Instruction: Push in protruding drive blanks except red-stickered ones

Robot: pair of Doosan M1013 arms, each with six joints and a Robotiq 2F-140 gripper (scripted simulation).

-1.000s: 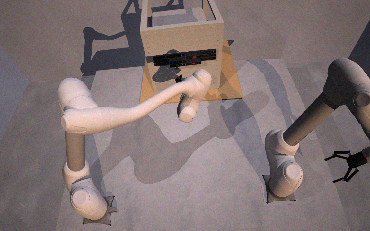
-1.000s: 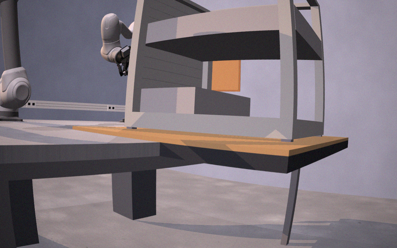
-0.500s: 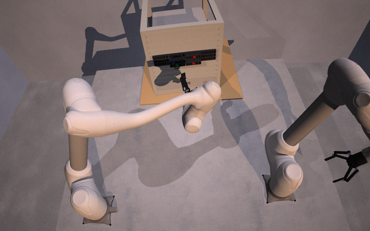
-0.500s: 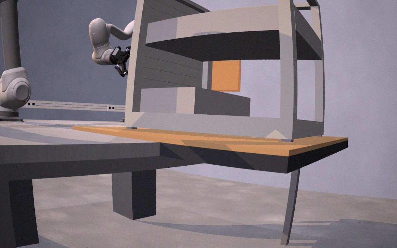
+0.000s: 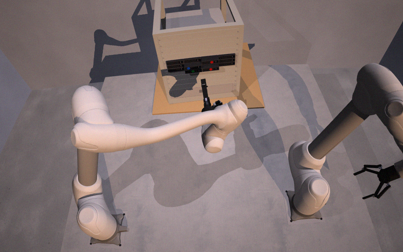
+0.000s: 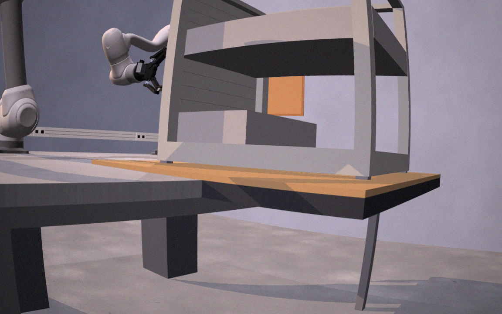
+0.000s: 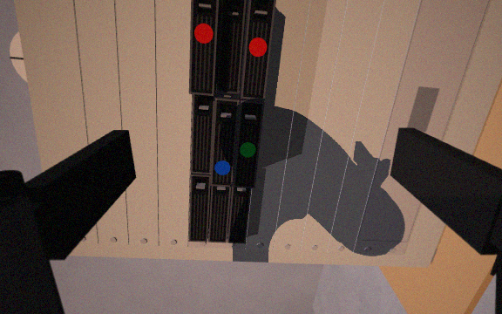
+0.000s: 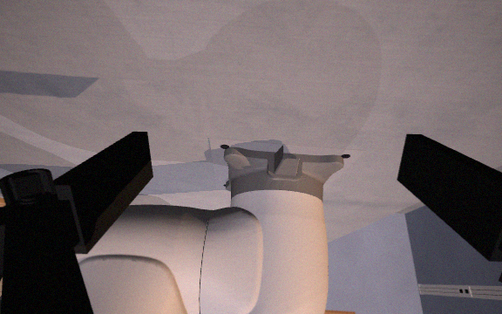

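Note:
The rack stands upright, with rows of black drive blanks across its front. Two blanks bear a red sticker, the upper and the lower; both look proud of the dark blank between them. The blanks with the blue sticker and green sticker also seem to stick out; how far is unclear. My left gripper is open, in front of the rack, facing these blanks, touching none. My right gripper is open and empty, far from the rack.
The rack stands on an orange board at the table's end. The left arm reaches across before the rack. The right arm stands at the right of the top view. Arm shadows darken part of the rack front.

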